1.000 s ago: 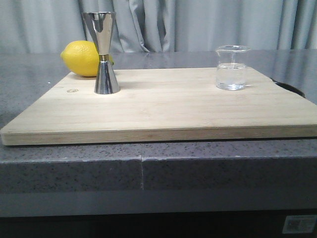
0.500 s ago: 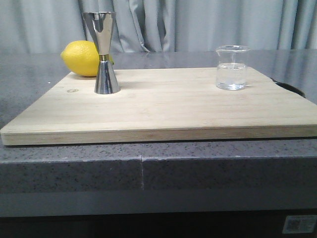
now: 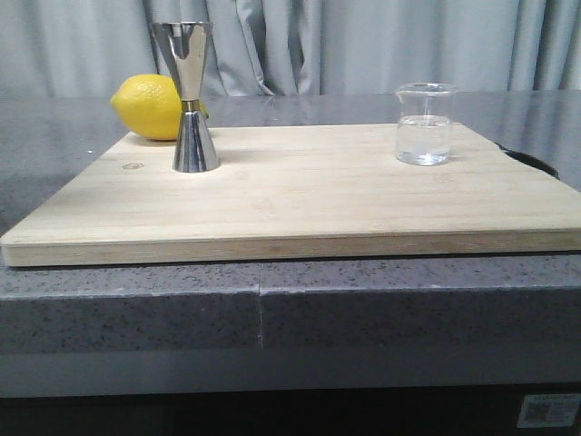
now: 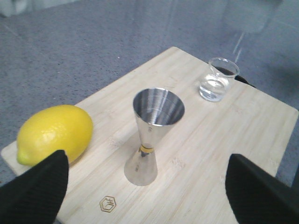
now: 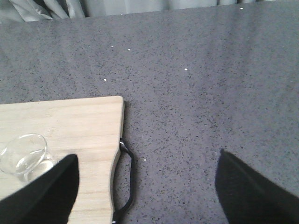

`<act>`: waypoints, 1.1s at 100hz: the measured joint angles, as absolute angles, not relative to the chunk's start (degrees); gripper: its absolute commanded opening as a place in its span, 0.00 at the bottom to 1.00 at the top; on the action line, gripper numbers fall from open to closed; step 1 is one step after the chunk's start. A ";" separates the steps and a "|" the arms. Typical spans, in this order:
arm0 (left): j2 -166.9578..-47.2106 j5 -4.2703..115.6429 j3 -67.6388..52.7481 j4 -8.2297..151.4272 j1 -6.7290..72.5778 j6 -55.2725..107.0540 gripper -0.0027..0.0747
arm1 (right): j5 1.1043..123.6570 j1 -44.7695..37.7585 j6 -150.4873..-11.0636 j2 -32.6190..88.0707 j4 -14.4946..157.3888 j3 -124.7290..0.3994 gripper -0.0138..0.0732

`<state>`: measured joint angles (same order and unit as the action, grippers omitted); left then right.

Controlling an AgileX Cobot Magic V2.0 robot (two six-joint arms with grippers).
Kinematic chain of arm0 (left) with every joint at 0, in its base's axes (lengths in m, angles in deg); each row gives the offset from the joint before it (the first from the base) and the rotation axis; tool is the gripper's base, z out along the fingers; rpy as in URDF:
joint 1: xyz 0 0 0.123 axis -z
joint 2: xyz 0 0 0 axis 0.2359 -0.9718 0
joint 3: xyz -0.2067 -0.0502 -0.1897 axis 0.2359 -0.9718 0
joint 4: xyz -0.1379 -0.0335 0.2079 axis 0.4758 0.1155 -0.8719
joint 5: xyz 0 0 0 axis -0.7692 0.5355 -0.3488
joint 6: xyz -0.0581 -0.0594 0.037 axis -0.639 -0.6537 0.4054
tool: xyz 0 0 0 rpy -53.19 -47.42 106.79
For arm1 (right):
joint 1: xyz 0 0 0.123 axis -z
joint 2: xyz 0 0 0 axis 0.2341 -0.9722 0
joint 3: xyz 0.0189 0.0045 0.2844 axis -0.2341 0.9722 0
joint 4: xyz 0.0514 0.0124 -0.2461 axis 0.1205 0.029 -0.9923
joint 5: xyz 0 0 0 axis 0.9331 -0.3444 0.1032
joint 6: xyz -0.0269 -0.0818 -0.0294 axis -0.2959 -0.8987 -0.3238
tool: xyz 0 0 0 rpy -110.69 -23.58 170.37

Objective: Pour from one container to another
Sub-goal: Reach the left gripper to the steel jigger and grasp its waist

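The clear glass beaker (image 3: 424, 124) stands upright at the right back of the wooden board (image 3: 300, 195), a little clear liquid in it; it also shows in the wrist views (image 4: 217, 85) (image 5: 24, 156). The steel hourglass jigger (image 3: 188, 98) (image 4: 152, 134) stands upright at the board's left back, its upper cup empty. My left gripper (image 4: 148, 186) hangs open short of the board, the jigger ahead of its widely spread fingers and untouched. My right gripper (image 5: 147, 191) is open over the counter by the board's right edge, the beaker beside one finger. Neither gripper shows in the front view.
A yellow lemon (image 3: 152, 107) (image 4: 55, 133) lies at the board's left back corner, just behind the jigger. The board has a black handle (image 5: 126, 179) on its right edge. Around it is the grey speckled counter (image 5: 205, 93), with curtains behind.
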<state>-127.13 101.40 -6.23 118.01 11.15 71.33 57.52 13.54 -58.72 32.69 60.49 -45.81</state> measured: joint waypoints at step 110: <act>-151.39 109.84 -5.91 135.50 18.42 101.92 0.85 | 57.95 13.54 -59.13 32.65 57.93 -45.81 0.78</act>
